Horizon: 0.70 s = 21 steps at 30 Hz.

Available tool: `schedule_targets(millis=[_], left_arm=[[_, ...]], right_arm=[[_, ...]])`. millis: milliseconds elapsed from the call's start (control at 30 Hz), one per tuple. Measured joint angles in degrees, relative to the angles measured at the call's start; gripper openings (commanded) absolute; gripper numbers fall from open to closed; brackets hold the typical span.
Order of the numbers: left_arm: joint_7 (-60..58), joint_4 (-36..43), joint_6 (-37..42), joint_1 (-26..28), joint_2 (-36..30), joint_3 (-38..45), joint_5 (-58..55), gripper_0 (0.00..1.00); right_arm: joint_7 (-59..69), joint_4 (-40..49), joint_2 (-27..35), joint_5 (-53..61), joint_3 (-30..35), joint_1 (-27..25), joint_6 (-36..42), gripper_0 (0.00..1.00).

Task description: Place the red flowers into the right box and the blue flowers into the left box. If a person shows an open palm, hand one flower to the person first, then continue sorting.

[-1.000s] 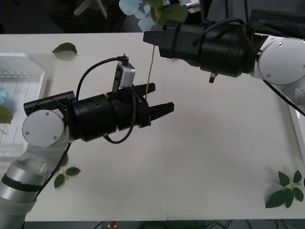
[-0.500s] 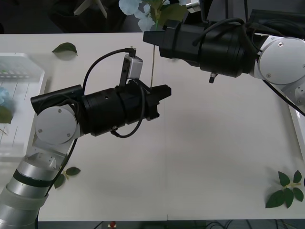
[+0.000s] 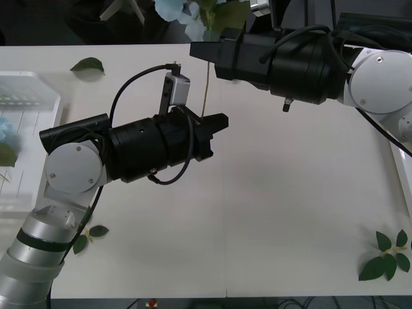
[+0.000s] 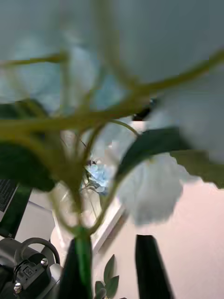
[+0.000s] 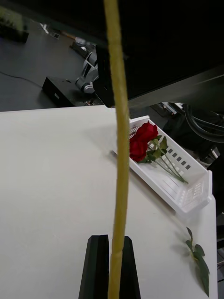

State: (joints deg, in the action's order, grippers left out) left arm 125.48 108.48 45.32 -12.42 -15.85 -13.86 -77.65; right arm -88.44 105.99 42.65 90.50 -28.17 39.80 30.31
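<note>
At the left edge of the front view, the left box (image 3: 38,87), with a pale blue hydrangea head (image 3: 4,125) lying inside. Right of it, toward the upper centre, the left gripper (image 3: 217,122), pinched narrow on the yellowish stem (image 5: 119,140) of a blue flower (image 3: 177,8), well below the bloom at the top edge. To do this handover well: keep that pinch firm and square on the stem, hold the stem upright, and wait for full release above before swinging left to the tray, so as not to bend the stem or drag the head. Just above and to the right, the right gripper (image 3: 201,50), near the flower head; in its wrist view, fingers apart, with the green stem base resting against one of them rather than squeezed by both. Over the white table (image 3: 290,212) to the far right edge, the right box (image 3: 398,161), seen from the left wrist with red roses (image 5: 142,140) lying in it, stems along the tray.
</note>
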Motion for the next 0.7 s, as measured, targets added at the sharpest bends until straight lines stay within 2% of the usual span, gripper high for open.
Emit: schedule_targets(millis=[267,467,600,700], left_arm=[[0.0,0.0,0.52,0.0,-0.03,0.7,-0.99,0.0],[0.0,0.02,10.7,0.0,-0.09,8.62,-1.63,0.0],[-0.01,0.05,14.17,0.0,-1.51,13.98,-2.44,0.0],[-0.25,0.06,17.21,0.0,-3.75,17.96,-2.44,0.0]], right_arm=[[-0.1,0.0,0.0,-0.87,0.0,0.0,0.0,1.0],[-0.11,0.0,0.0,-0.87,0.0,0.0,0.0,1.0],[-0.12,0.0,0.0,0.05,0.02,0.0,0.11,1.0],[-0.23,-0.03,0.01,0.73,2.14,0.0,7.26,1.0]])
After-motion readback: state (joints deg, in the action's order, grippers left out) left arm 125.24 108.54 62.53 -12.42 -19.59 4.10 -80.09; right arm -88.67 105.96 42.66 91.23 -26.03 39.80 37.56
